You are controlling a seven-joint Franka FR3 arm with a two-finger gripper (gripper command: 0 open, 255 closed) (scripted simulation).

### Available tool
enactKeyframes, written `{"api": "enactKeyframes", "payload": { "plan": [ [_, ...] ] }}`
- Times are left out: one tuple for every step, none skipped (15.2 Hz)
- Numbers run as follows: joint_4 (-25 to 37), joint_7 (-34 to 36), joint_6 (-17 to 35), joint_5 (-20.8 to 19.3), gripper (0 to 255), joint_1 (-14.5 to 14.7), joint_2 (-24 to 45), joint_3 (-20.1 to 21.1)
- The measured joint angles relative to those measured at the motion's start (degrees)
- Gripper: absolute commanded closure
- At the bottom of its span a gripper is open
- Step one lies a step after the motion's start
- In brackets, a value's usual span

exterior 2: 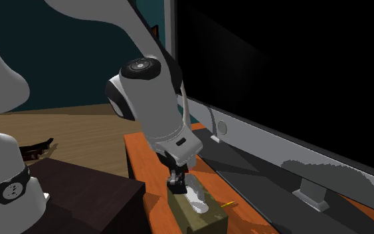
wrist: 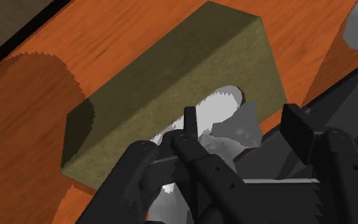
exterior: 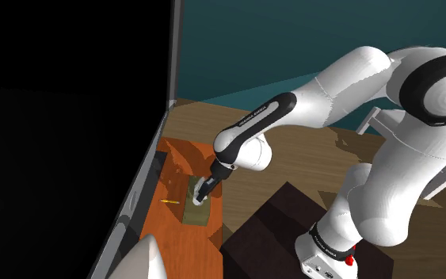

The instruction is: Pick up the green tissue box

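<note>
On worktop: the olive-green box (exterior: 191, 214) lies flat on the orange-brown wood worktop (exterior: 177, 250), close to its edge on the shoulder view's right.
Box top: a white tissue (wrist: 220, 102) sticks up from the slot.
Claw: the claw (wrist: 244, 122) is down on the top of the box, its fingers standing apart.
Finger one: in the wrist view, one finger (wrist: 187, 124) rests at the tissue, over the middle of the box.
Finger two: the other finger (wrist: 298, 124) stands just beside the edge of the box.
Between fingers: the tissue tuft and a strip of box top sit there. I cannot tell whether either pad presses on them.
Grip: nothing is lifted, and the box sits flush on the wood.
Screen: a big black screen (exterior: 146, 174) with a grey frame stands along the worktop at the shoulder view's left.
Stick: a small yellow stick (exterior: 168, 203) lies between the box and the screen.
</note>
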Motion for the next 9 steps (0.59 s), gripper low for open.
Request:
{"api": "enactKeyframes", "payload": {
  "plan": [
    [0.12,-0.1,-0.3,0.14,255,0.12,-0.08,0.18],
    [0.15,-0.22,-0.18,0.31,255,0.15,0.01,0.23],
    [0.14,-0.3,-0.08,0.43,255,0.18,0.03,0.26],
    [0.14,-0.23,-0.03,0.42,255,0.2,0.03,0.28],
    [0.17,-0.13,-0.04,0.33,255,0.21,0.04,0.28],
    [0.15,-0.07,-0.03,0.3,255,0.21,0.02,0.28],
    [0.16,-0.08,0.01,0.35,255,0.23,0.04,0.29],
    [0.14,-0.13,0.03,0.4,255,0.23,0.03,0.29],
    [0.11,-0.16,-0.06,0.3,255,0.16,-0.04,0.25]
  ]
}}
